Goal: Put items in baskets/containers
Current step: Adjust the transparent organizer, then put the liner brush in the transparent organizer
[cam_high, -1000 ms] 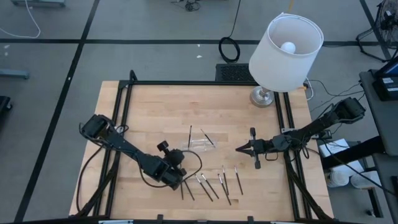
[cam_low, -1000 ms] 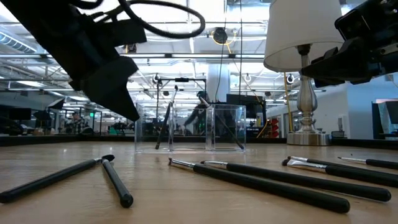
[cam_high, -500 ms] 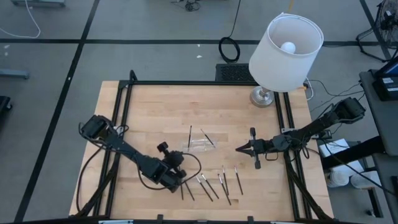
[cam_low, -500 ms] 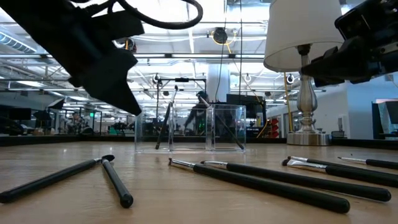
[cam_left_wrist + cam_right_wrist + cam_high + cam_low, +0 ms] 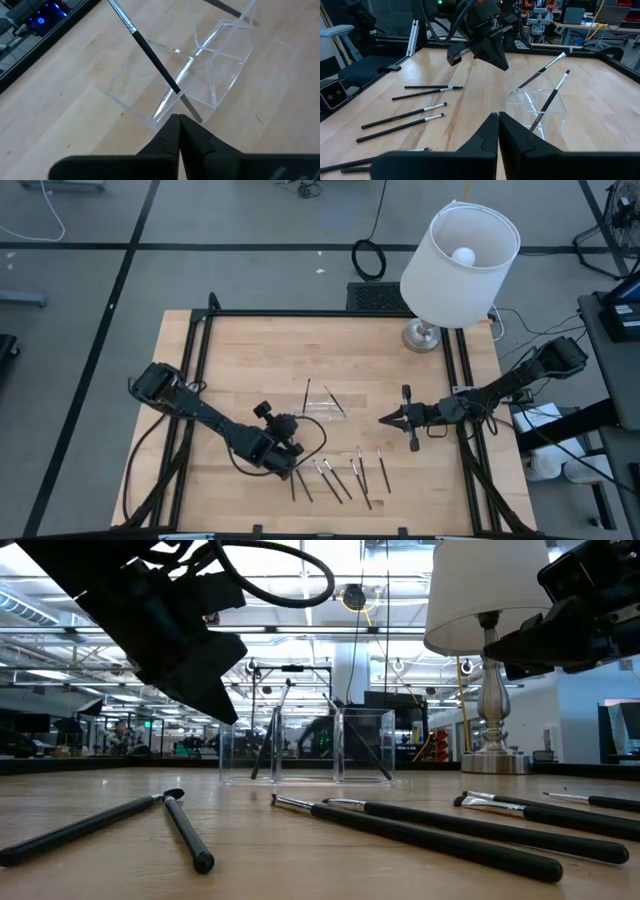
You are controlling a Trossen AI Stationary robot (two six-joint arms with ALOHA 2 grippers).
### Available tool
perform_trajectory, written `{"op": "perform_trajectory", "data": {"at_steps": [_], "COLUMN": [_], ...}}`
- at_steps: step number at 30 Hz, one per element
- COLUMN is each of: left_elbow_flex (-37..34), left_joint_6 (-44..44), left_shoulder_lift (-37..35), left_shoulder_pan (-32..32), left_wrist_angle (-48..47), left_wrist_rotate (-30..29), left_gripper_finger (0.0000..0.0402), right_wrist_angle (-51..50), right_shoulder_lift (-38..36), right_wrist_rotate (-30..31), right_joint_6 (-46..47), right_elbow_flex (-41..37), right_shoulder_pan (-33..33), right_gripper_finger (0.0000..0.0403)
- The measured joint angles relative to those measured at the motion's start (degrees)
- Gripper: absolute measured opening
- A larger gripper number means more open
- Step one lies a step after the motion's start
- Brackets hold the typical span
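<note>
I see thin dark sticks (image 5: 337, 477) with shiny silver ends lying flat on the wooden tabletop (image 5: 240, 360), near its front edge. They lie in a loose row, some side by side and some crossing. In the low view they look like long black pens (image 5: 420, 830).

The clear plastic tray (image 5: 320, 406) sits near the middle of the tabletop. It is see-through with thin walls (image 5: 305, 745). Two sticks are in it. One (image 5: 306, 397) leans over its left end and the other (image 5: 334, 401) leans over its right end. In the right wrist view both stand slanted with their silver tips up (image 5: 547, 102).

My left claw (image 5: 283, 448) hangs over the tabletop just in front of the tray, a little to its left, and behind the row of sticks. In the left wrist view its two fingers (image 5: 192, 140) are pressed together with nothing between them. The tray (image 5: 200, 75) lies right past the tips. The left arm reaches in from the left edge.

My right claw (image 5: 385, 419) waits to the right of the tray, pointing at it. Its fingers (image 5: 485, 140) are together too, and hold nothing. That arm comes in from the right edge.
</note>
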Motion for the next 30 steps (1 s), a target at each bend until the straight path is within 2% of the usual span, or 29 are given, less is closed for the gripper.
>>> {"op": "perform_trajectory", "data": {"at_steps": [8,13,15,18,21,23,26,30], "left_elbow_flex": [0.0,0.0,0.0,0.0,0.0,0.0,0.0,0.0], "left_joint_6": [5.4,12.8,16.9,27.4,41.8,52.3,64.3,73.6], "left_shoulder_lift": [0.0,0.0,0.0,0.0,0.0,-0.7,-3.2,-5.9], "left_shoulder_pan": [-1.9,-4.4,-5.4,-6.6,-6.5,-5.6,-3.8,-2.6], "left_wrist_angle": [4.0,10.2,13.1,20.7,30.8,38.1,47.6,50.8], "left_wrist_rotate": [4.0,3.6,1.7,-3.9,-9.4,-9.8,-2.0,11.7], "left_gripper_finger": [0.0011,0.0005,0.0008,0.0004,0.0006,0.0008,0.0004,0.0005], "right_wrist_angle": [-0.1,-0.2,-0.3,-0.1,0.1,0.7,1.4,1.4], "right_shoulder_lift": [0.0,0.0,0.0,0.0,0.0,0.0,0.0,0.0], "right_wrist_rotate": [0.0,0.0,0.0,0.0,0.0,0.0,0.1,0.3], "right_joint_6": [0.0,0.0,0.0,0.0,0.0,0.0,-0.9,-3.2], "right_elbow_flex": [0.0,0.0,0.0,0.0,0.0,0.0,0.0,0.0], "right_shoulder_pan": [0.0,0.0,0.0,0.0,0.0,0.0,-0.1,-0.9], "right_gripper_finger": [0.0,0.0,0.0,0.0,0.0,0.0,0.0,0.0]}}
